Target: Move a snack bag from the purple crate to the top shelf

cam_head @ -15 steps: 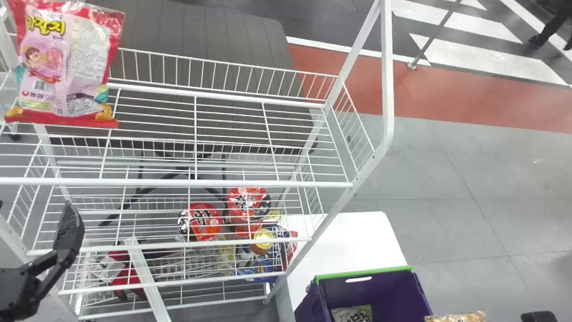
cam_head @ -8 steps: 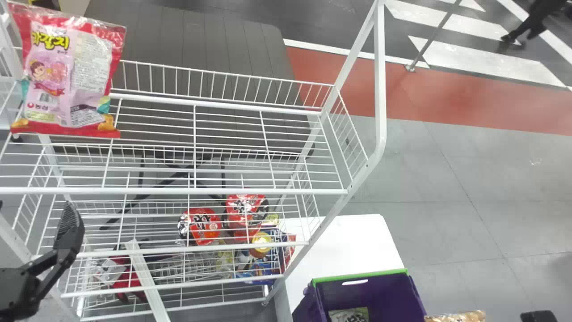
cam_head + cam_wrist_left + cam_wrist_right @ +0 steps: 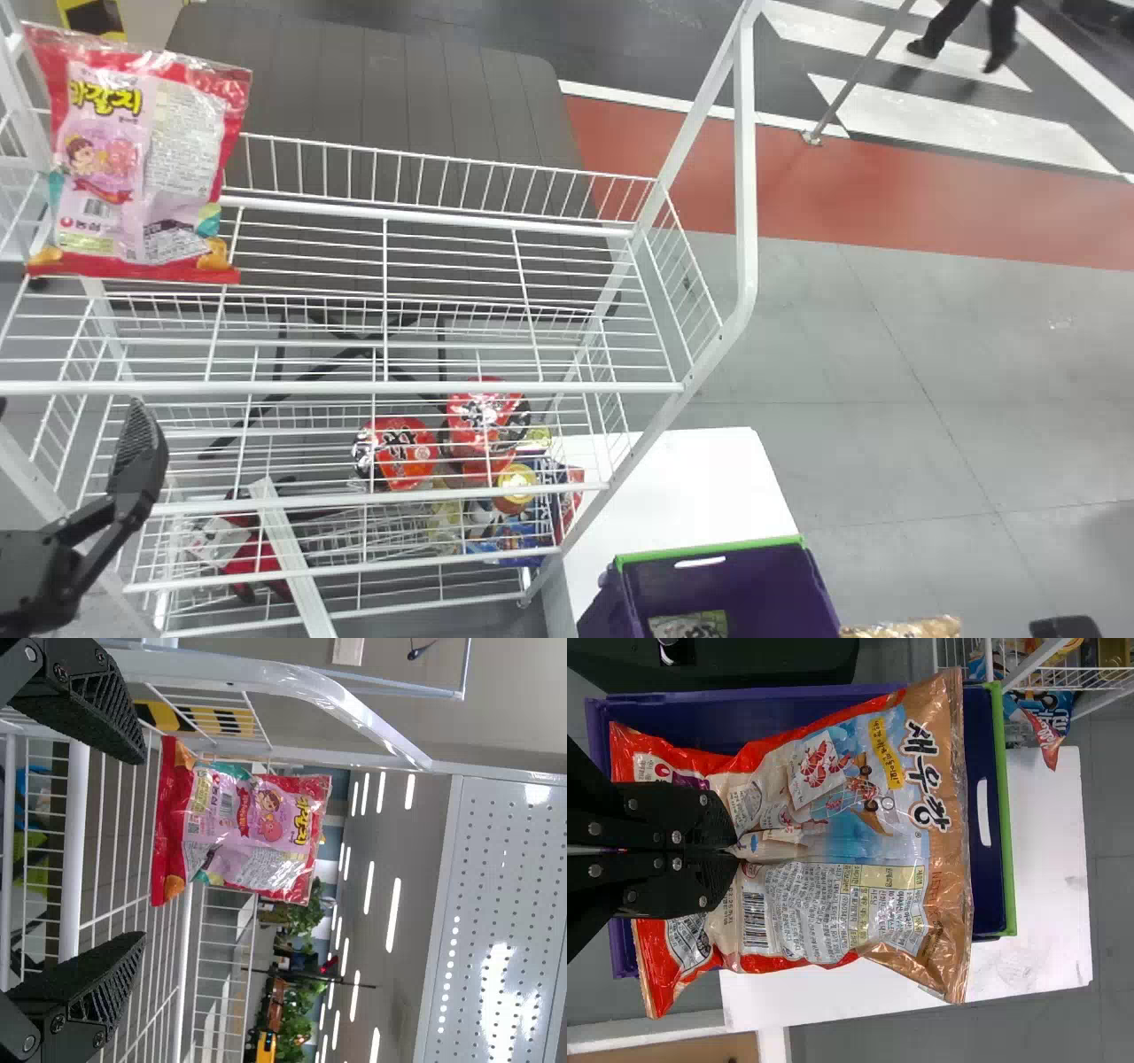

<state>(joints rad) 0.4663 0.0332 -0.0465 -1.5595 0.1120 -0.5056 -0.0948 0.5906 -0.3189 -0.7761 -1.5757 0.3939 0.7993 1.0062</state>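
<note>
At the head view's lower left is my left gripper (image 3: pixel 133 470), in front of the white rack; in the left wrist view the left gripper (image 3: pixel 140 846) is open, its fingers wide apart with nothing between them. My right gripper (image 3: pixel 1063 627) shows at the bottom right edge, beside a snack bag (image 3: pixel 904 629). The right wrist view has the right gripper (image 3: pixel 735 850) shut on this brown and red snack bag (image 3: pixel 859 824), over the purple crate (image 3: pixel 992 886). Another bag (image 3: pixel 689 626) lies inside the purple crate (image 3: pixel 726 585). The top shelf (image 3: pixel 443 266) bears a pink-red bag (image 3: pixel 142 168) at its left.
Lower shelves hold red packs (image 3: pixel 396 452) and blue bags (image 3: pixel 518 540). A slanting rack post (image 3: pixel 682 390) stands between the shelves and the right side. The crate is beside a white tabletop (image 3: pixel 682 487). A perforated white panel (image 3: pixel 505 904) appears in the left wrist view.
In the head view, the rack, its pink-red bag and the crate have shifted slightly downward, the crate also a little left. Both grippers keep nearly the same place, the right with its bag.
</note>
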